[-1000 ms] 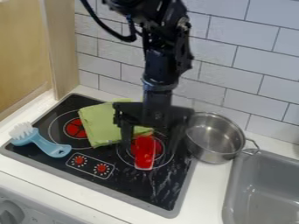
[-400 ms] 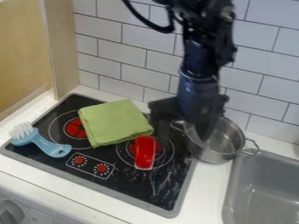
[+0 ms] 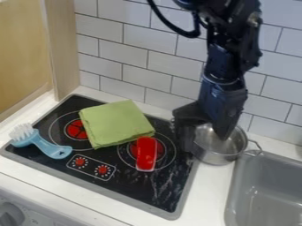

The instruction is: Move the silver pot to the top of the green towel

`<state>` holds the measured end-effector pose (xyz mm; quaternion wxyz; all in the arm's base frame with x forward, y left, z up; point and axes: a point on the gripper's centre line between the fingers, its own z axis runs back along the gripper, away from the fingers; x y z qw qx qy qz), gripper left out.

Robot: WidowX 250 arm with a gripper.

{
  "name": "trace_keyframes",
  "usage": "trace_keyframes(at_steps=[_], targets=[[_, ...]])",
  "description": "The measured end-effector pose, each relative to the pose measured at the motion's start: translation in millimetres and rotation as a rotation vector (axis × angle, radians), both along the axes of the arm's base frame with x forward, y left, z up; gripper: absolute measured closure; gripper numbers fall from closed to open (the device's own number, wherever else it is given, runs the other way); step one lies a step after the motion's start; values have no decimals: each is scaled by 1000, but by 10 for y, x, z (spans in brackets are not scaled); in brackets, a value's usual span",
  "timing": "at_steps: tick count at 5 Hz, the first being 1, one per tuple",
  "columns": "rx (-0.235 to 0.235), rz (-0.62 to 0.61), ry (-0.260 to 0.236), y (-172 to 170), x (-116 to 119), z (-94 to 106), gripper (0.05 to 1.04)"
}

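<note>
When looking around the released, spread gripper (image 3: 205, 143), find the silver pot (image 3: 219, 152), with one finger (image 3: 223, 130) across its opening.

Upright, open-topped silver pot (image 3: 217, 157) near the grey sink (image 3: 262, 192), folded green towel (image 3: 116, 124) flat on the black stovetop (image 3: 133, 185).
</note>
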<state>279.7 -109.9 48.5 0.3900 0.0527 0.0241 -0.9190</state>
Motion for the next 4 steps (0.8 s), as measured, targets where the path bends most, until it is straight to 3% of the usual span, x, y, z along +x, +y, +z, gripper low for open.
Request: trace_keyframes(at_steps=[2, 4], targets=[[44, 181, -74, -16, 163, -78, 85], [71, 232, -44, -1, 151, -265, 85]])
